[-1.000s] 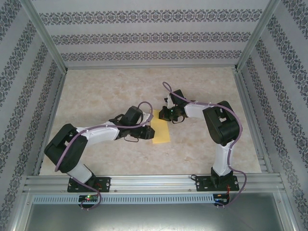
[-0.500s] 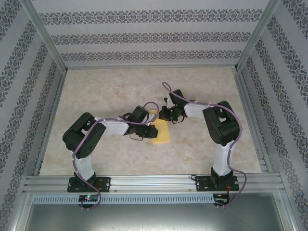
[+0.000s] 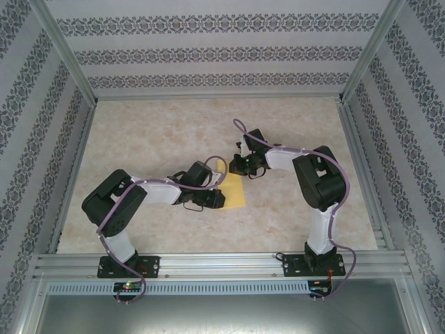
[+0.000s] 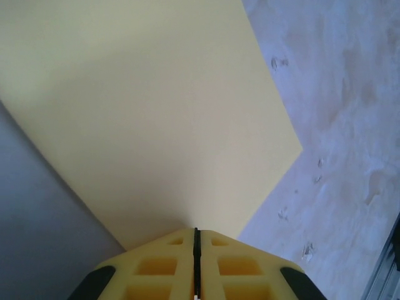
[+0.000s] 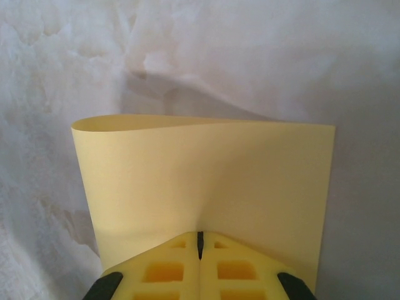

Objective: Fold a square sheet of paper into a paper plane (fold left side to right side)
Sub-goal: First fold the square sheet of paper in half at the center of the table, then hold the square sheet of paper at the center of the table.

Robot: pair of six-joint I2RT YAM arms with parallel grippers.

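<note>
I see the pale marbled worktop [image 3: 153, 132] spread under both arms inside the patterned enclosure. The left arm [image 3: 118, 205] reaches in from its base with the elbow bent outward, and the right arm [image 3: 316, 181] doubles back toward the middle. Between their wrists, about mid-worktop, lies the square sheet of paper [image 3: 236, 191] (yellow-orange, plain). Its far end is under the right wrist and its near left edge is at the left wrist.

On the right wrist camera the sheet [image 5: 206, 169] curls over on itself, its far edge a rounded loop lifted off the surface. On the left wrist camera it [image 4: 156, 112] fans out flat, one corner pointing right.

The left fingers [image 4: 156, 265] are pressed together, on top of the sheet. The right fingers [image 5: 237, 269] are likewise together, on the sheet's far end.
</note>
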